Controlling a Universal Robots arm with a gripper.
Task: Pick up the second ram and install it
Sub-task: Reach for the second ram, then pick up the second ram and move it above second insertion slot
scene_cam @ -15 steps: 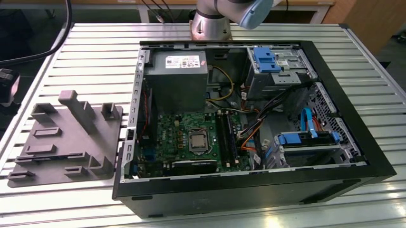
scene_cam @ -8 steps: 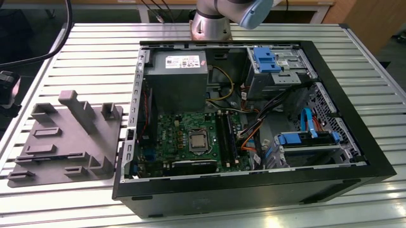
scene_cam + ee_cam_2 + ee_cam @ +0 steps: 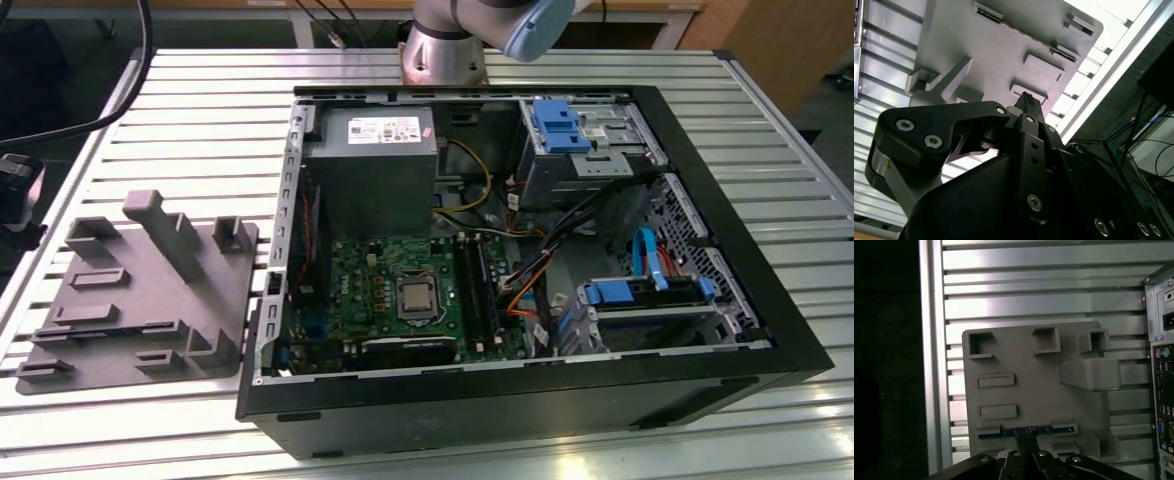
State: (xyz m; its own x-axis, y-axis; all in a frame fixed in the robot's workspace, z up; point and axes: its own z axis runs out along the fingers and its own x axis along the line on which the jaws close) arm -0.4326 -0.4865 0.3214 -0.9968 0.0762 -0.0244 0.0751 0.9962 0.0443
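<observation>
- Grey moulded plastic tray (image 3: pixel 1034 385) lies on the slatted metal counter (image 3: pixel 1029 290).
- We see the second ram (image 3: pixel 1009 430), a thin dark stick, slotted in it.
- Black gripper (image 3: pixel 1026 436) hangs above it, closed and empty.

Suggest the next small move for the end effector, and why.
Probably a slow, straight descent toward the second ram. In the first wrist view the end effector lines up with the middle of the stick, which stands on edge in a slot of the grey tray, and appears to hang above it.
</observation>
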